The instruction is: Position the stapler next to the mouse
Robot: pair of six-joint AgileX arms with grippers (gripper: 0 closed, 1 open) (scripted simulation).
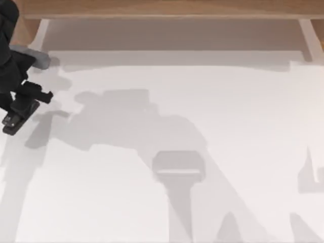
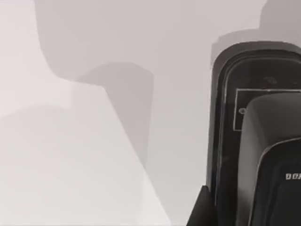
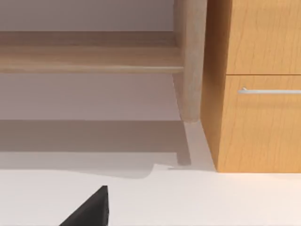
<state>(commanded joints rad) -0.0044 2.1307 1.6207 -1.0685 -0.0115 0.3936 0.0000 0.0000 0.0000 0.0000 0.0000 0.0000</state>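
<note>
Stapler (image 1: 12, 123) lying at the far left edge of the white desk (image 1: 202, 101) in the top view, small, black and elongated, angled with its lower end toward the desk's left border. Left gripper (image 1: 23, 109) hanging directly over the stapler's upper end, black arm links reaching in from the top left corner past a grey rounded piece (image 1: 31, 55); touching or merely hovering, cannot tell, and finger spread likewise impossible to judge. Appearing large and close in the left wrist view, the stapler (image 2: 254, 136), dark and glossy, with a rounded end, thin pale outline markings and a fragment of white lettering on its body, resting on the pale desk (image 2: 94, 155) among soft grey shadows. Showing in the right wrist view: a wooden cabinet (image 3: 258, 94) with a slim metal drawer handle (image 3: 269, 90), a pale wooden leg (image 3: 190, 61) beside it, and a black wedge (image 3: 91, 209) at the lower edge, possibly part of the right gripper, its state not discernible. Broad arm shadows spreading across the desk's centre in the top view.
</note>
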